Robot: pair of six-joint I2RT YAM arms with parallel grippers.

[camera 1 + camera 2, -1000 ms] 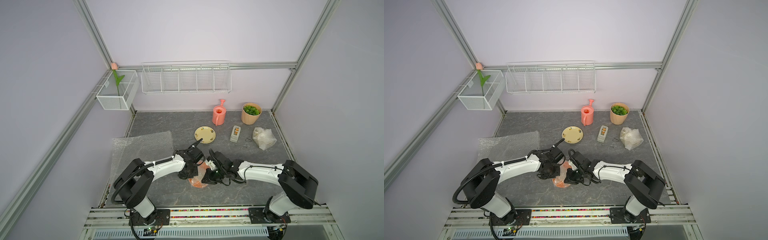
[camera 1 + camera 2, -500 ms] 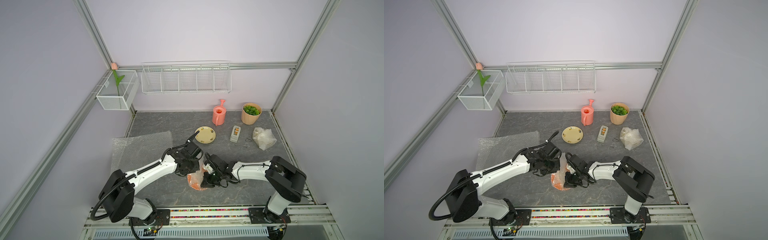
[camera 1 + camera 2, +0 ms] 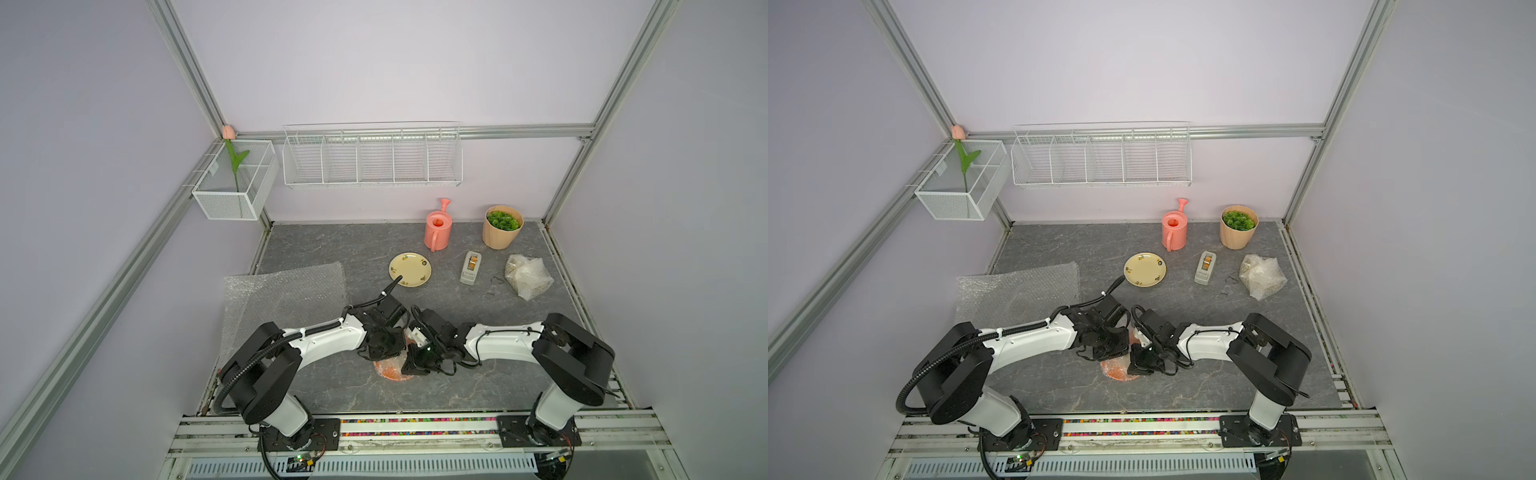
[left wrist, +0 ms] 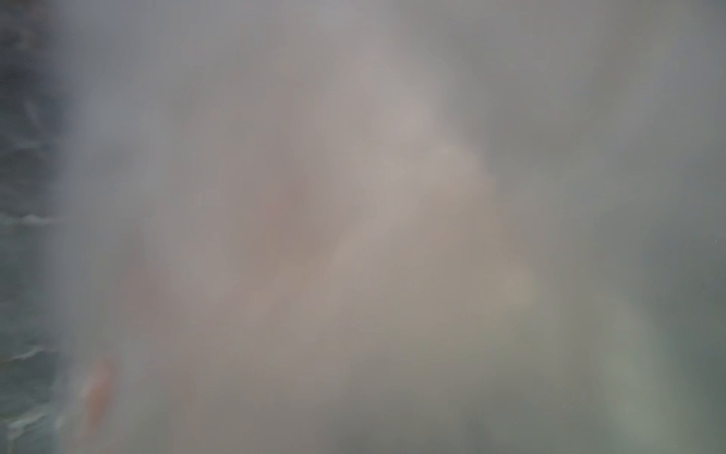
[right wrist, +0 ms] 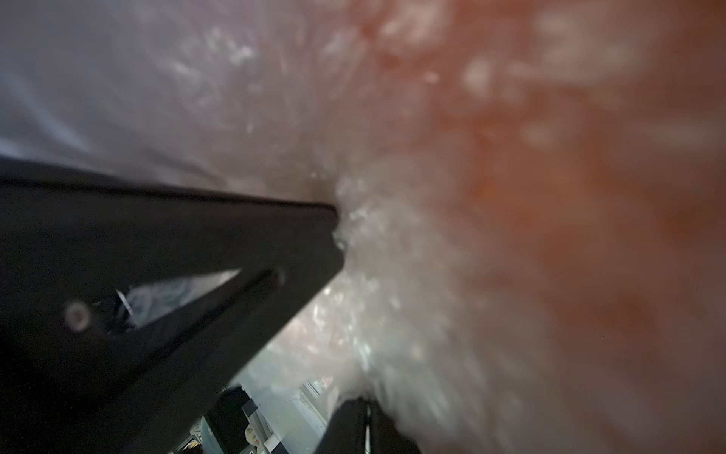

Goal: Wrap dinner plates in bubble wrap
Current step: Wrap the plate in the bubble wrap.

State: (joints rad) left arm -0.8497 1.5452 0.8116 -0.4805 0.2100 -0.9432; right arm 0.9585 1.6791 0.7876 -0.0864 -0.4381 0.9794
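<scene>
Grey marbled bench (image 3: 415, 399), lilac walls. At the front edge, centre: orange plate (image 3: 388, 372) in bubble wrap (image 5: 393, 255). The right tool (image 3: 417, 360) is clenched on the bubble wrap. The left tool (image 3: 382, 349) is clenched, its hold hidden. Mid-bench: yellow plate (image 3: 409, 269), bare. Left edge: spare sheet (image 3: 286, 295), flat.

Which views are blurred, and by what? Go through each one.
Left wrist view: all grey haze, nothing in focus, one faint orange smear. Right wrist view: jaws fairly crisp; wrap and orange plate soft, too close. Both top views: sharp, evenly lit, soft shadows.
</scene>
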